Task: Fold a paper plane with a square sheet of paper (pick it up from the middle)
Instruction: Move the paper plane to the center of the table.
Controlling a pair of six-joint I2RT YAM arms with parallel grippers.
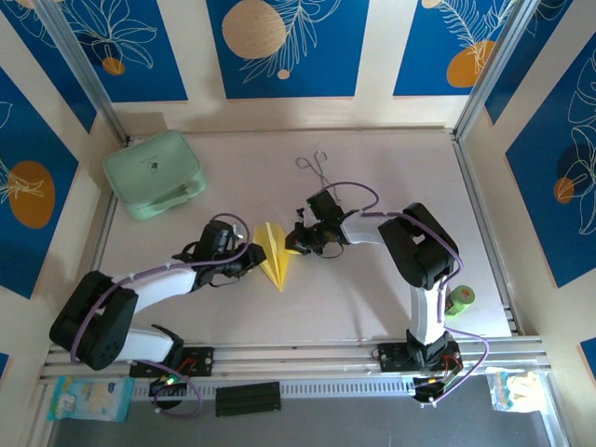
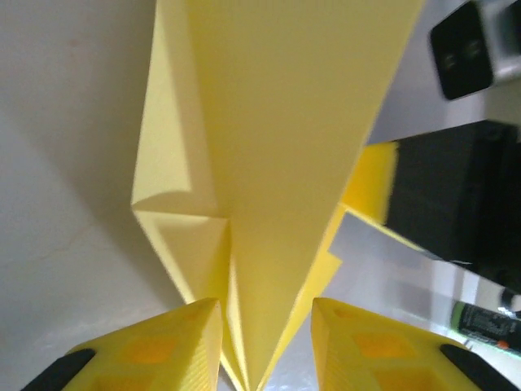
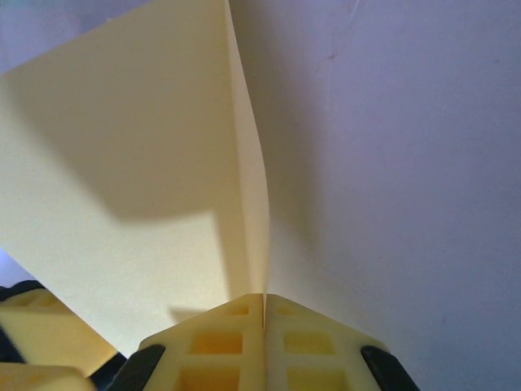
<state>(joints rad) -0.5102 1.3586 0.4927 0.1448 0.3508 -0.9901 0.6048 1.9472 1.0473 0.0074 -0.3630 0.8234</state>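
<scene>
The square sheet of paper is folded into a narrow yellow paper plane (image 1: pixel 275 253) lying mid-table, its sharp point toward the near edge. In the left wrist view the paper plane (image 2: pixel 277 147) rises as a centre ridge with folded flaps on both sides. My left gripper (image 1: pixel 251 258) sits at its left side. Its jaws (image 2: pixel 266 303) are open, straddling the ridge's narrow end without pinching it. My right gripper (image 1: pixel 300 244) is at the plane's right side, shut (image 3: pixel 264 297) on a thin upright paper edge (image 3: pixel 248 204). Its black body (image 2: pixel 456 195) shows across the plane.
A mint-green case (image 1: pixel 154 173) stands at the back left and thin metal tongs (image 1: pixel 315 168) lie at the back centre. A green-and-dark can sits by the right arm's base. The pale table (image 1: pixel 391 279) is walled on three sides.
</scene>
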